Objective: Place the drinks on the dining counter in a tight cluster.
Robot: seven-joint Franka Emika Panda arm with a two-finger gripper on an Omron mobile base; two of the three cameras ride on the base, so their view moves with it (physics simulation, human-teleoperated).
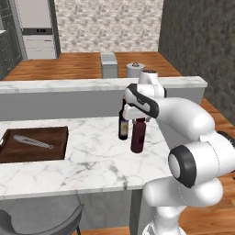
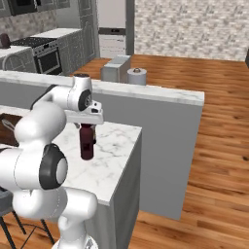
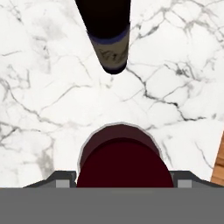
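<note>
A squat dark-maroon bottle (image 1: 137,137) (image 2: 87,143) stands upright near the right end of the dining counter (image 1: 92,160). My gripper (image 1: 137,117) (image 2: 86,121) comes down over its top and is shut on it. In the hand view the bottle's round maroon top (image 3: 124,162) fills the space between the two finger tips (image 3: 61,181). A tall dark wine bottle (image 1: 123,126) (image 3: 109,35) stands just behind and to the left of it, a small gap apart. I cannot tell whether the maroon bottle's base touches the marble.
A dark wooden board (image 1: 34,151) with a metal utensil (image 1: 33,141) lies at the counter's left. Behind runs a higher marble ledge (image 1: 69,85) with a grey box-like bin and a pale canister beyond it. The counter's right edge (image 2: 138,141) drops to wood floor. A grey stool (image 1: 41,220) stands below.
</note>
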